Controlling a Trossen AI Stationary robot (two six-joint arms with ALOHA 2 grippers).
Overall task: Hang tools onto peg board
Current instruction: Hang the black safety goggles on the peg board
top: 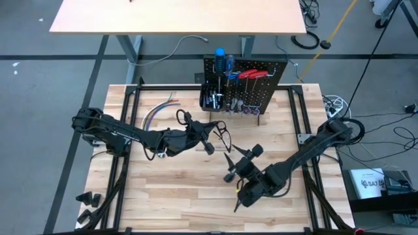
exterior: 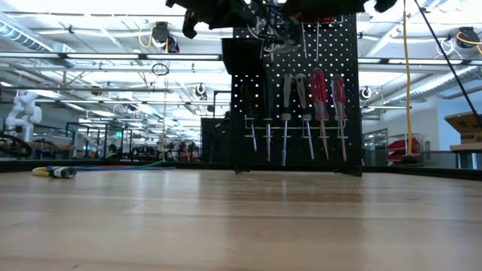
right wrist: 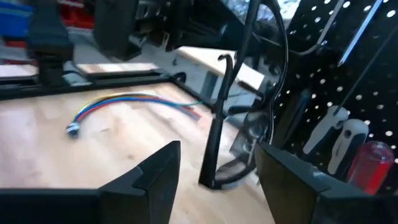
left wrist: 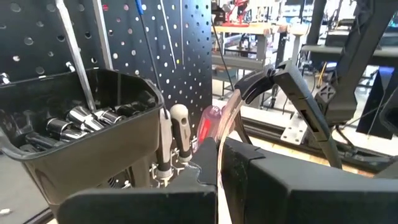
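We start with the table [top: 196,196], a pale wooden top that is bare of tools as far as we can see; only a bundle of coloured wires [top: 159,109] lies on it, near the far left, and a few black blocks at the near left corner, and those are no part of the job

Next the peg board [top: 261,85], standing upright at the far edge of the table. We judge it already well stocked: two blue-handled screwdrivers [top: 224,62] sit at its top, red-handled screwdrivers [exterior: 328,94] hang on the front beside slim pale-handled ones [exterior: 294,90], and the small black bin [left wrist: 74,134] on its face holds a heap of silver bits [left wrist: 84,118]

Then the arms, both reaching toward the middle of the table in front of the board. The left pincer [top: 208,138] is clamped shut on a pair of dark-framed glasses, which it holds up just in front of the board. The right pincer [top: 238,163] hovers nearby with its fingers [right wrist: 149,174] spread apart and nothing between them

So we take most of the hanging as done, with this one held piece left to go up. Whether other tools wait out of sight we cannot say
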